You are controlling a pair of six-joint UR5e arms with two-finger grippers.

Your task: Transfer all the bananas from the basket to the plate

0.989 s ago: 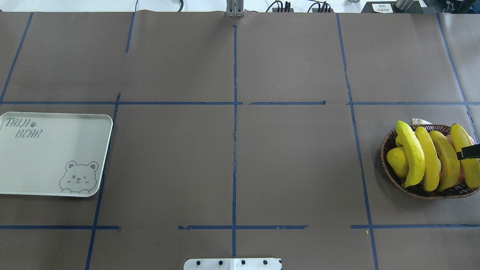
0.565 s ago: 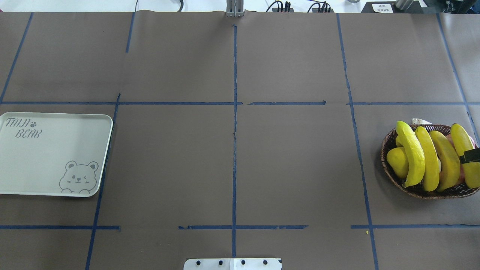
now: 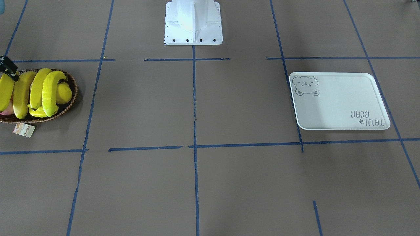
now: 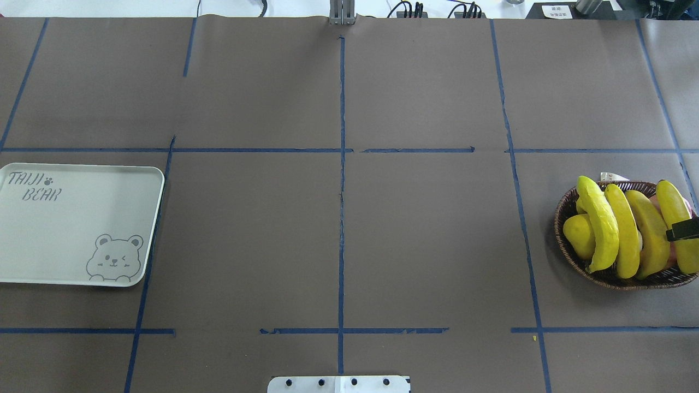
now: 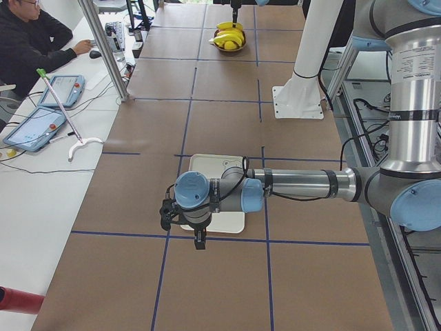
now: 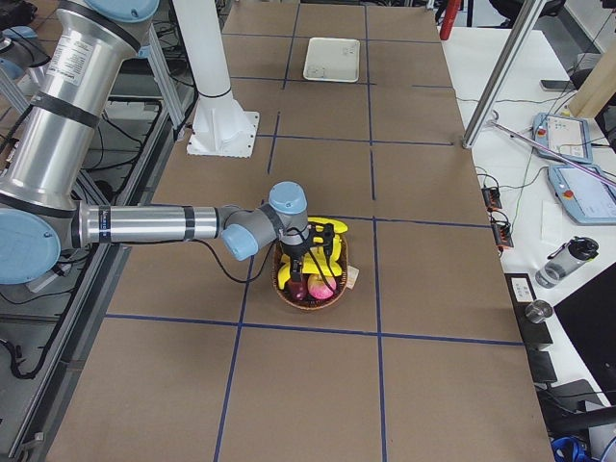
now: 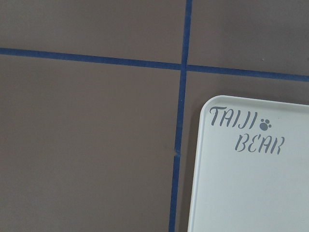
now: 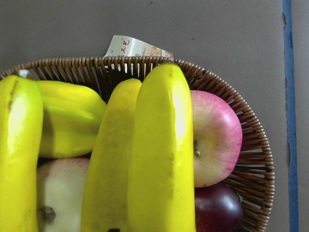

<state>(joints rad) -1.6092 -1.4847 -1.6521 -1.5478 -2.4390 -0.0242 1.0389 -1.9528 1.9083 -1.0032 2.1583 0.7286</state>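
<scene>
Four yellow bananas (image 4: 625,229) lie side by side across the brown wicker basket (image 4: 562,218) at the table's right end. They also show in the front view (image 3: 36,88) and fill the right wrist view (image 8: 161,145). My right gripper (image 6: 299,264) hangs just over the basket. One black fingertip (image 4: 682,230) crosses the rightmost banana (image 4: 674,204); I cannot tell if the gripper is open or shut. The pale-grey bear plate (image 4: 76,218) lies bare at the left end. My left gripper (image 5: 198,241) hovers by the plate's lettered corner (image 7: 251,193); it is open.
The basket also holds a yellow pear (image 4: 579,234), a starfruit (image 8: 67,121), a pink apple (image 8: 215,145) and a dark red apple (image 8: 217,208). A paper tag (image 3: 24,129) hangs off its rim. The robot base (image 3: 193,23) stands at mid-table. An operator (image 5: 27,41) sits alongside.
The right gripper's black fingertip has shifted a little along the rightmost banana toward the near edge of the overhead view. Bananas, basket and plate have not moved.
</scene>
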